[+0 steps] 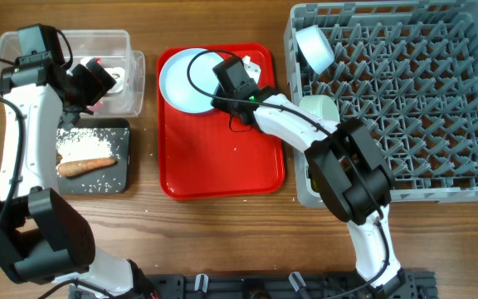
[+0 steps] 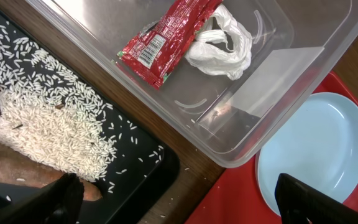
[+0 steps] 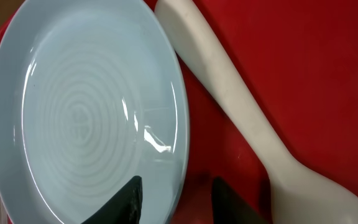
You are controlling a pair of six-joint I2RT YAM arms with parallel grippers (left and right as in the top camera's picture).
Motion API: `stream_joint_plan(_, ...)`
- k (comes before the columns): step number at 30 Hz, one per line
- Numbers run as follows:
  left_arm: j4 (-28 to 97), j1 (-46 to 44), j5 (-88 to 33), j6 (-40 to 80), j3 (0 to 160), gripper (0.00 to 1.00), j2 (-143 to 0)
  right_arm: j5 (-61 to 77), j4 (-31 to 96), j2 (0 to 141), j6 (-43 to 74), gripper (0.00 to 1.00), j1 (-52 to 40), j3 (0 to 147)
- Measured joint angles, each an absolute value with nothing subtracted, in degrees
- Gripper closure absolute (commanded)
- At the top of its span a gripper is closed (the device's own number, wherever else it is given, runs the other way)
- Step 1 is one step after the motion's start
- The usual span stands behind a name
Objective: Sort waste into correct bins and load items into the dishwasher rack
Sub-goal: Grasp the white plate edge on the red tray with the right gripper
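Our right end effector (image 3: 178, 202) is closing over the red tray (image 3: 316, 56), one finger either side of the rim of the pale blue plate (image 3: 86, 118), which lies flat in the tray's far left corner. We judge the plate stiff, glazed, slippery and breakable, and the rim is the only hold. A white serving spoon (image 3: 229, 93) lies just beside it on the tray, crowding that edge. Left of the tray, our left end effector (image 2: 179, 208) gapes empty by the clear bin (image 2: 278, 68). Right of the tray stands the dishwasher rack (image 1: 421, 108).
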State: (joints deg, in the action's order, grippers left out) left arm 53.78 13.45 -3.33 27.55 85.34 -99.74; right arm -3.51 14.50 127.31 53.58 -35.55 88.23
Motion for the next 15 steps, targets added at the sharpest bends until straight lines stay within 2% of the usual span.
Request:
stream_joint_plan(4,53.78,13.45,-3.33,27.55,85.34,0.00,-99.74,-3.49,15.79,127.31,54.06,0.88,-35.55,88.23)
stream_joint_plan(7,53.78,13.45,-3.33,27.55,85.34,0.00,-99.74,-2.96,16.82,127.31,53.95,0.94,-35.53,88.23)
stream_joint_plan(12,53.78,13.45,-3.33,27.55,85.34,0.00,-99.74,3.09,19.86,127.31,53.95,0.96,-34.04,88.25)
stream_joint_plan(15,53.76,13.45,-3.33,27.55,85.34,0.00,-99.74,8.54,25.91,127.31,52.75,0.96,-31.48,90.15)
